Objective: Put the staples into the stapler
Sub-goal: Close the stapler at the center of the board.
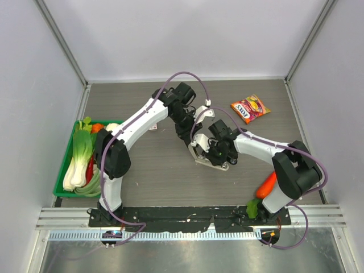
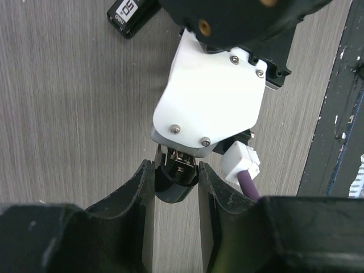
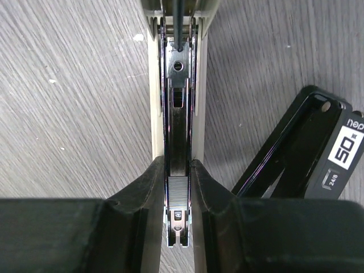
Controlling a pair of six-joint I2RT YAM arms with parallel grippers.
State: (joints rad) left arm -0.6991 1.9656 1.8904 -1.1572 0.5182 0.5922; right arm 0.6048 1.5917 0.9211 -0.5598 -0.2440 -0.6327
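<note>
Farther from us, left gripper (image 2: 174,170) pinches the dark lid end of the pale stapler (image 3: 177,114), fingers partly apart. The right gripper (image 3: 177,170) clamps its metal rail at mid-table. Two staplers: the black stapler (image 3: 310,153) reads "50", "24/6". One snack packet (image 1: 250,108) lies far right. Where the staples box is, we cannot tell.

The black stapler (image 3: 296,159), at the right of the right wrist view, has a white label (image 3: 345,145) reading "50", a small tag (image 3: 331,181) reading "24/6", and cut-off letters "nep". At the upper left of the left wrist view, "50" shows on it too. The print on the snack packet (image 1: 250,108) is too small to read.
</note>
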